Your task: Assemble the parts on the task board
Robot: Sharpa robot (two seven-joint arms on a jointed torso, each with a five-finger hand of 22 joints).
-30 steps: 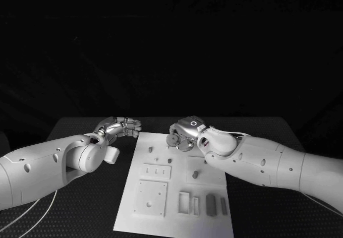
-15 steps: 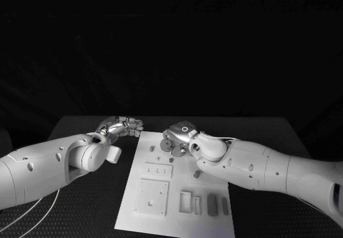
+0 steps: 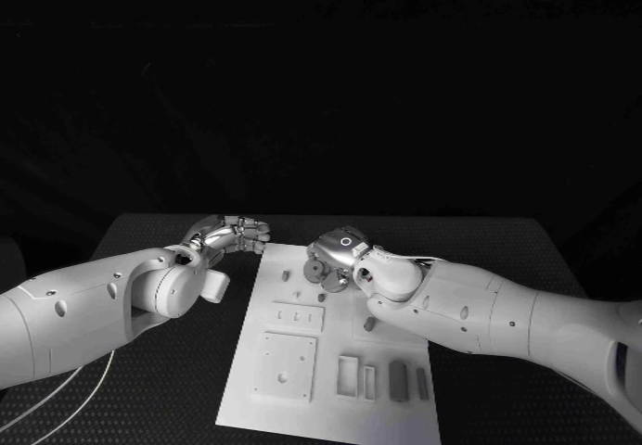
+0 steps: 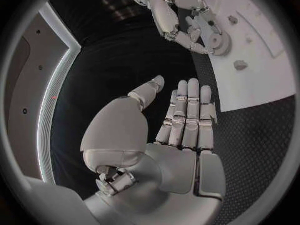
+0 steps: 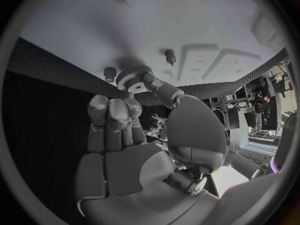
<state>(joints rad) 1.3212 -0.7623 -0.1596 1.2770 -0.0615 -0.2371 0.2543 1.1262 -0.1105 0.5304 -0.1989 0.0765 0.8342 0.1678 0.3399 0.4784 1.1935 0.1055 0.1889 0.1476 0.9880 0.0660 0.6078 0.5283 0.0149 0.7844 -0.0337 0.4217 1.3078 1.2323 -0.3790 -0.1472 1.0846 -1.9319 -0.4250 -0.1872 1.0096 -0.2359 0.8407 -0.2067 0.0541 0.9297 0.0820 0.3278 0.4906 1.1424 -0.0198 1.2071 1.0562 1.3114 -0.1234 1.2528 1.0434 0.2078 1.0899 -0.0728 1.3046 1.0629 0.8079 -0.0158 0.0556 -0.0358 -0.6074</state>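
The right hand point(image 3: 332, 262) is holding a small toothed gear point(image 3: 315, 271) over the upper middle of the task board point(image 3: 335, 408), and compared with a second ago it is sitting further left and lower in the head frame, having carried the gear in from the board's upper right edge toward the small pegs point(image 3: 284, 276) standing near the board's top; over the last half second it is barely moving at all. In the right wrist view the gear point(image 5: 133, 78) is pinched at the tips of the thumb and a finger, the other fingers point(image 5: 111, 116) lying together beside it, and it is hovering just above the white plate close to two short studs point(image 5: 169, 56); whether it is already touching the board cannot be told. This is looking like the slowing before a placement, so the gear is probably being lined up over its post rather than being transported. The left hand point(image 3: 230, 235) is staying at the board's upper left corner on the counter point(image 3: 160, 232), shifted only slightly, and in the left wrist view it point(image 4: 181, 130) is holding nothing, fingers straight and pressed side by side. Lower on the board, recessed pockets and a few dark upright pieces point(image 3: 397, 380) are lying untouched. No brand, label or readable writing is showing anywhere on the board, arms or counter.
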